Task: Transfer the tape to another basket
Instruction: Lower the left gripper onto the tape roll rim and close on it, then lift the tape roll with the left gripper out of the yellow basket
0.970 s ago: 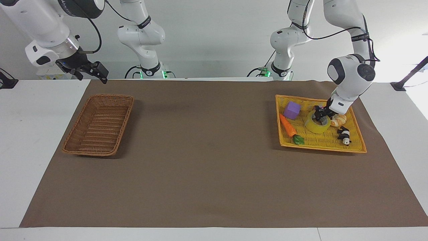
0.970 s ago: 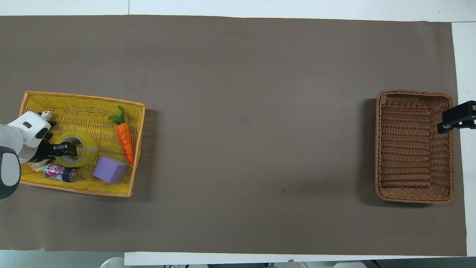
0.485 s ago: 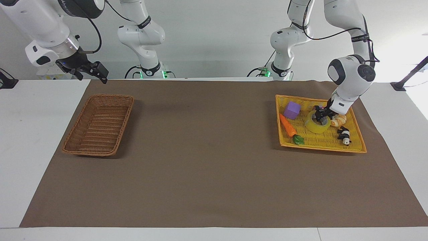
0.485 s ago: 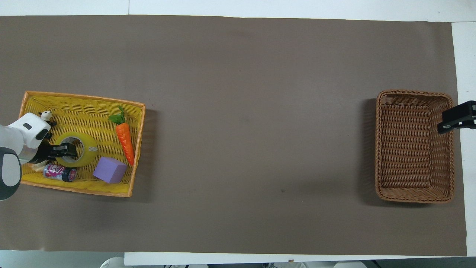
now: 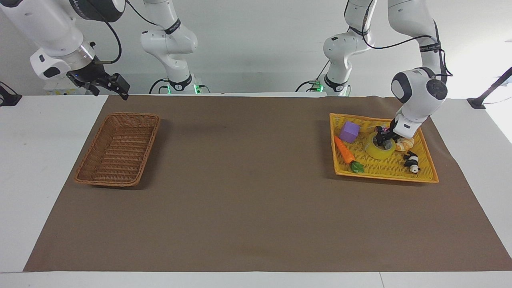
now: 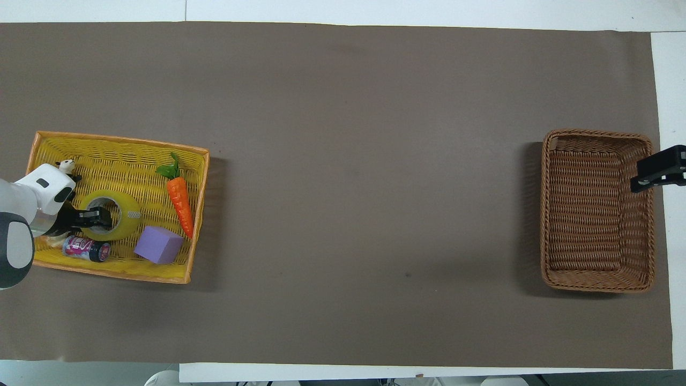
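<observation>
The yellow tape roll point(image 5: 378, 151) lies flat in the yellow mesh tray point(image 5: 384, 176) at the left arm's end of the table; it also shows in the overhead view point(image 6: 126, 217). My left gripper point(image 5: 383, 137) is down at the roll's rim and reaches into its pale core point(image 6: 99, 217). The brown wicker basket point(image 5: 134, 116) stands empty at the right arm's end point(image 6: 597, 134). My right gripper point(image 5: 120, 86) waits in the air over that basket's end rim point(image 6: 656, 171).
In the tray point(image 6: 118, 140) lie a purple cube point(image 6: 158, 244), a toy carrot point(image 6: 179, 201), a small can point(image 6: 86, 249), a panda figure point(image 5: 412, 162) and an orange-and-white croissant toy point(image 5: 406, 144). A brown mat point(image 5: 248, 192) covers the table between tray and basket.
The left arm's wrist has shifted slightly, with the gripper staying at the tape's rim. The tape has not visibly moved. The right arm has not moved.
</observation>
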